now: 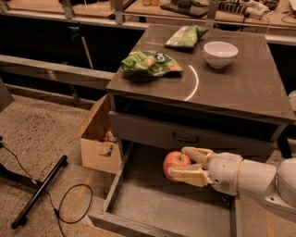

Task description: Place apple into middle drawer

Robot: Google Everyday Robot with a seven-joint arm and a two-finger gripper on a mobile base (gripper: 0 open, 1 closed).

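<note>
I have the gripper (177, 162) clenched on the apple (174, 159), which sits between its two fingers, held over the back part of the open middle drawer (162, 208).

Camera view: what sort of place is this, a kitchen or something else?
Probably a lab or workshop, not a home: speckled concrete floor, a cardboard box and loose cable on it, cluttered workbenches behind. The gripper holds the apple above the open middle drawer.
</note>
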